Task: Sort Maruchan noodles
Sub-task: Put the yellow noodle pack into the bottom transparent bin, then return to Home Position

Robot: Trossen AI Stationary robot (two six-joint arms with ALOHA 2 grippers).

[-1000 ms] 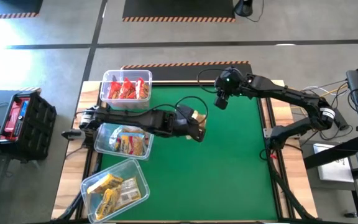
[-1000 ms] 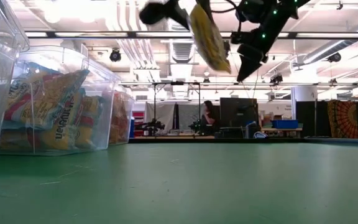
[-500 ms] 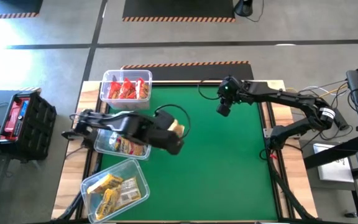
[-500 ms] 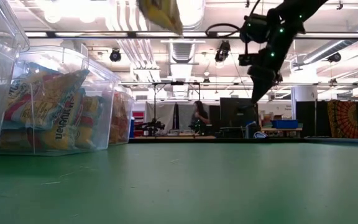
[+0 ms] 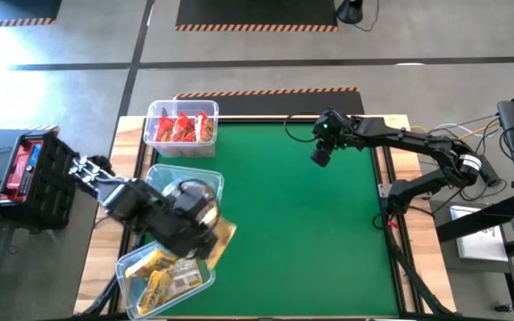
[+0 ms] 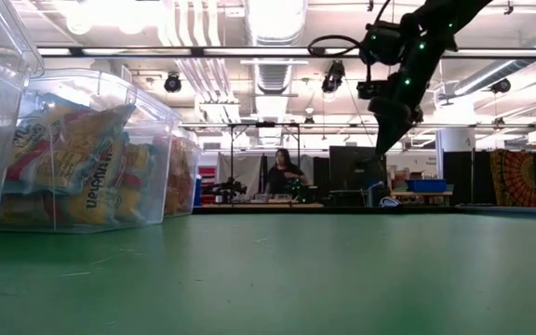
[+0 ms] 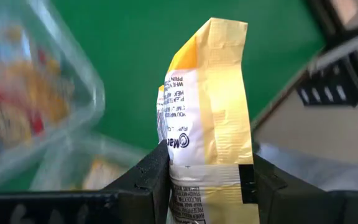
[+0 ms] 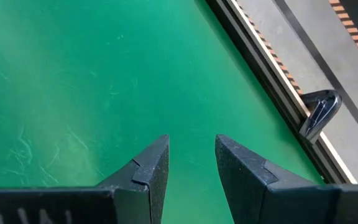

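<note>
My left gripper point(image 5: 214, 239) hovers over the table's left near part, above the far corner of the nearest clear bin point(image 5: 121, 267), which holds yellow packets point(image 5: 159, 272). It is shut on a yellow Maruchan packet point(image 5: 225, 234). The middle bin point(image 5: 214, 184) holds orange-with-blue packets point(image 6: 82, 177) and is partly hidden under that arm. The far bin point(image 5: 154, 111) holds red packets point(image 5: 181, 127). My right gripper point(image 5: 318, 158) hangs open above the far part of the green mat point(image 8: 73, 93) with nothing between its fingers. My left gripper point(image 7: 207, 180) pinches the yellow packet between its two fingers, across the packet's white-printed back near one end point(image 7: 207, 168). The rest of the packet sticks out past the fingertips, its crimped far end point(image 7: 225, 31) free. The packet is lifted clear of table and bins.
Three clear bins stand in a row along the table's left side point(image 6: 110, 84). A wooden rim point(image 5: 398, 192) frames the mat. A black crate point(image 5: 29, 169) sits on the floor to the left. A person point(image 6: 282, 172) stands far off in the room behind.
My left gripper has swung from the middle of the table toward the left near edge, carrying the yellow packet with it, and has turned about on the way. It now hangs above the nearest bin. The packet has left the low view.
</note>
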